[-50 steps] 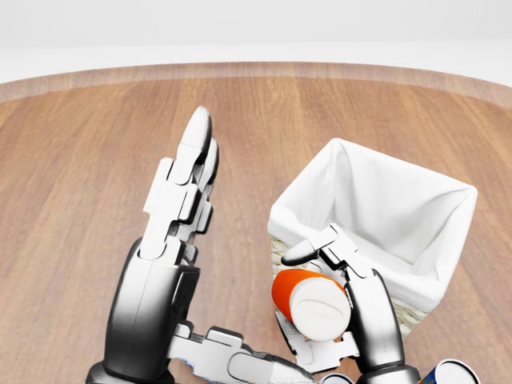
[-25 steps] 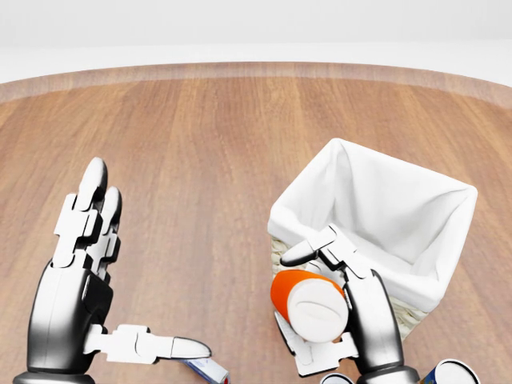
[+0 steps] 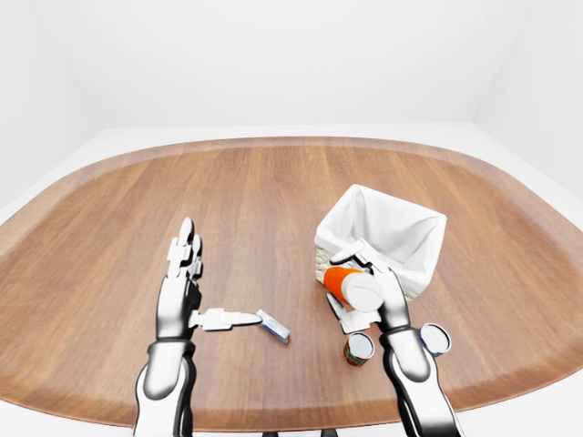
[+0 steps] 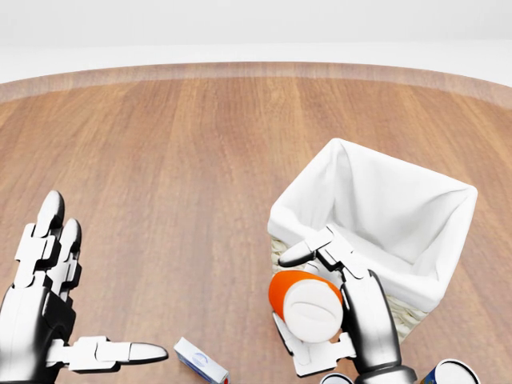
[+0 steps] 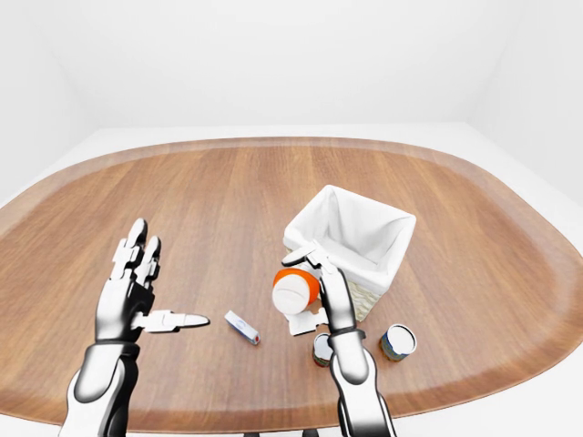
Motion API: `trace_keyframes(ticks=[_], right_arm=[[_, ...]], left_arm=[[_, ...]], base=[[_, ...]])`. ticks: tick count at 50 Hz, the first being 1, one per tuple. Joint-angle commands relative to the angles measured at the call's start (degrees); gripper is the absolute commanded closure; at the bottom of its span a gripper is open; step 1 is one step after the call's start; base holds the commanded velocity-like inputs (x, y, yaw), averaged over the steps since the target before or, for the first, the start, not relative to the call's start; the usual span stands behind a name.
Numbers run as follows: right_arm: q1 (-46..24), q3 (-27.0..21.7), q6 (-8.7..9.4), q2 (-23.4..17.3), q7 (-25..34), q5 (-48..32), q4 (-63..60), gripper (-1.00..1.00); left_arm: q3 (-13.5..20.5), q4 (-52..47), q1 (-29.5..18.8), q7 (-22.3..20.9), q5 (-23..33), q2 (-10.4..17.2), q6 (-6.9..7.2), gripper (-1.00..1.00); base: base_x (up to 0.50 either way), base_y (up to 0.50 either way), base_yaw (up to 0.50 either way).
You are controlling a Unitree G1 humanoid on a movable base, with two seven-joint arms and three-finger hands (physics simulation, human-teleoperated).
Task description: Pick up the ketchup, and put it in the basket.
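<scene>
The right hand [image 4: 336, 308] grips the orange ketchup bottle with its white cap [image 4: 308, 306], holding it tilted just beside the near wall of the white cloth-lined wicker basket [image 4: 416, 210], toward the oval wooden table's [image 4: 200, 144] near edge. Released here, the bottle would likely strike the rim and fall outside. The left hand [image 4: 44, 308], fingers spread and empty, has dropped lower and leftward than a second ago.

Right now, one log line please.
right hand: shut on ketchup | beside basket, not in | left hand: open, empty
</scene>
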Motion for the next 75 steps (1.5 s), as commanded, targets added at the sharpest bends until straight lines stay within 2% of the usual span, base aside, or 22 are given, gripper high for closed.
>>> trace_keyframes(ticks=[1, 6, 12, 18, 21, 25, 31, 37, 41, 47, 64, 75], right_arm=[[0.12, 0.08, 0.11, 0.02, -2.72, -1.48, -0.67, 1.00], [0.17, 0.26, 0.45, -0.02, -2.79, -1.96, -0.90, 1.00], [0.37, -0.15, 1.95, -0.18, -2.68, -2.15, -2.73, 1.00], [0.45, -0.88, 4.52, -0.28, -2.60, -2.88, -5.37, 1.00], [0.38, -1.30, 4.90, -0.42, -2.54, -3.37, -5.34, 1.00], [0.64, -1.27, 6.40, -0.42, -2.64, -4.76, -7.43, 1.00], [0.46, -2.09, 9.25, -0.74, -1.90, -7.00, -10.77, 1.00], [0.60, -4.30, 9.25, -1.32, -0.39, -10.80, -15.75, 1.00], [0.16, -5.51, 9.25, -1.45, 2.26, -14.23, -20.56, 1.00], [-2.09, -7.22, 9.25, -1.29, 6.69, -18.31, -26.42, 1.00], [-9.11, -10.10, 9.25, -2.11, 13.66, -23.91, -31.19, 1.00], [-13.85, -12.07, 9.25, -3.70, 18.86, -28.57, -33.26, 1.00]], left_arm=[[1.44, 1.55, 0.49, -0.60, -0.43, -0.24, -1.14, -1.00], [1.43, 1.93, 0.37, -0.60, -0.45, -0.23, -1.31, -1.00], [1.65, 2.29, 0.23, -0.65, -0.49, -0.12, -1.47, -1.00], [1.74, 1.52, 0.45, -0.83, -0.52, -0.21, -1.08, -1.00], [1.64, 1.60, 0.50, -0.87, -0.52, -0.26, -1.21, -1.00], [1.31, 1.25, 0.54, -0.76, -0.42, -0.31, -0.91, -1.00], [1.23, 0.92, 0.83, -0.75, -0.51, -0.36, -0.92, -1.00], [1.15, 2.21, 0.76, -0.75, -0.55, -0.31, -1.91, -1.00], [1.39, 1.63, 0.82, -0.83, -0.75, -0.26, -1.44, -1.00], [1.21, 1.41, 1.02, -0.87, -0.62, -0.38, -1.51, -1.00], [1.45, 0.06, 0.78, -1.04, -0.87, -0.31, -0.30, -1.00], [1.24, 0.52, 0.63, -1.02, -0.64, -0.31, -0.62, -1.00]], base=[[0.00, 0.00, 0.00], [0.00, 0.00, 0.00], [0.00, 0.00, 0.00], [0.00, 0.00, 0.00], [0.00, 0.00, 0.00], [0.00, 0.00, 0.00], [0.00, 0.00, 0.00], [0.00, 0.00, 0.00], [0.00, 0.00, 0.00], [0.00, 0.00, 0.00], [0.00, 0.00, 0.00], [0.00, 0.00, 0.00]])
